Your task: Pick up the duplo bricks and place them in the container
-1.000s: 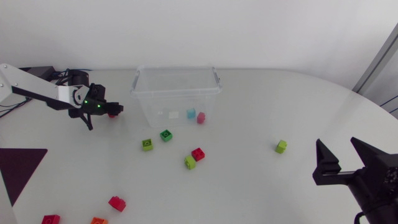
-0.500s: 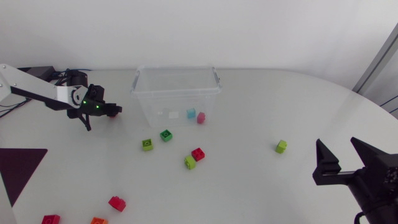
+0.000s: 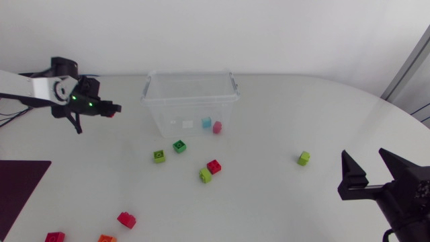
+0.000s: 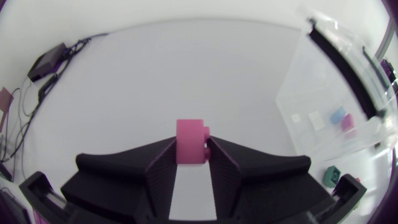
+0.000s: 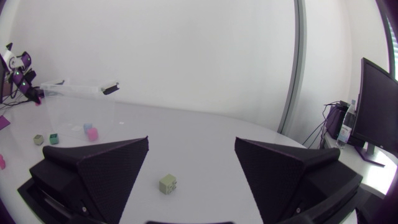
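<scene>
Head view, starting from the left: the left gripper (image 3: 111, 107) hangs above the table (image 3: 282, 107), well short of the container (image 3: 191, 76), with its fingers closed narrowly on a pink brick (image 4: 191, 142). The left wrist view shows one broad finger pressing the brick's studded face and the other its underside, with a stud facing out to one side. The brick looks like hard, light plastic: rigid and unlikely to deform, but smooth enough to slip. A squeeze across opposite flat walls seems the safest hold, better than gripping on the studs or a corner.

Near the front left edge lie two red bricks (image 3: 55, 236) (image 3: 126, 219) and an orange brick (image 3: 106, 238). The clear container already holds a light blue brick (image 3: 206, 124) and another pink one (image 3: 217, 127). In front of it sit a lime brick (image 3: 158, 156), a green brick (image 3: 179, 146), a second lime brick (image 3: 205, 175) touching a red one (image 3: 214, 166), and farther right a lone lime brick (image 3: 304, 158). The right gripper (image 3: 365, 161) rests at the right edge, fingers spread wide and holding nothing.

Compared with a second ago, the left gripper has risen and drawn back, away from the container, taking the brick with it. Everything else is unchanged.
</scene>
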Controlling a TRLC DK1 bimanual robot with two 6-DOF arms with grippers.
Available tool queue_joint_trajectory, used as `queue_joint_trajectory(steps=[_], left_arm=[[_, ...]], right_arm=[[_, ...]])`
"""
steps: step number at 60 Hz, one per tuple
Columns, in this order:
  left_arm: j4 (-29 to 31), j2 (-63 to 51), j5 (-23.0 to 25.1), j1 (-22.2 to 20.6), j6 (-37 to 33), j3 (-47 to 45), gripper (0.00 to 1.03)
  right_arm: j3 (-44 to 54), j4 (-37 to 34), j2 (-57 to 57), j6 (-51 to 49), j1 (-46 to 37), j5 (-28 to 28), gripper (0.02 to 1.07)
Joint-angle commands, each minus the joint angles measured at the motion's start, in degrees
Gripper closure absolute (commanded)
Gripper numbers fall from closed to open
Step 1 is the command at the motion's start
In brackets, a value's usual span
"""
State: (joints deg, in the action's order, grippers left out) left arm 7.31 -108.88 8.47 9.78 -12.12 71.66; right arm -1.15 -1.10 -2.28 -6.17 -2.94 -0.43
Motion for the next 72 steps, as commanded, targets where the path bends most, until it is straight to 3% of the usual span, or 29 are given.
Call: queue_joint_trajectory(steps=[1,7,17,27,37,51,65,70,72], left_arm=[[2.62,8.77,-0.03,-0.9,-1.33,-0.29,0.79],[8.33,14.93,1.73,-1.96,-1.06,1.12,0.79],[12.73,22.48,4.89,-4.6,0.25,1.47,0.79],[12.82,25.65,9.55,-7.67,1.4,0.24,0.79],[11.67,24.86,17.63,-11.1,2.19,-0.03,0.79],[7.28,17.56,18.69,-16.2,2.63,2.43,0.78],[7.02,10.88,18.42,-18.39,2.98,7.09,0.75],[6.75,8.95,17.11,-19.19,2.89,8.41,0.58],[6.75,7.89,16.67,-19.36,2.89,9.2,0.46]], right_arm=[[0.36,-0.21,-0.18,0.46,0.3,-0.36,0.07],[0.36,-0.21,0.0,0.46,0.22,-0.36,0.07],[0.27,-0.48,0.44,0.46,-0.14,-0.36,0.07],[0.09,-0.83,0.79,0.46,-0.05,-0.28,0.07],[-1.05,-4.26,2.64,-0.59,0.92,-0.1,0.07],[-1.49,-6.98,2.72,-2.0,3.38,0.6,0.07],[-3.77,-7.33,1.84,-2.61,3.47,0.6,0.07],[-6.67,-7.42,-0.88,-2.61,3.38,0.51,0.07],[-7.91,-7.33,-2.55,-2.61,3.29,0.51,0.07]])
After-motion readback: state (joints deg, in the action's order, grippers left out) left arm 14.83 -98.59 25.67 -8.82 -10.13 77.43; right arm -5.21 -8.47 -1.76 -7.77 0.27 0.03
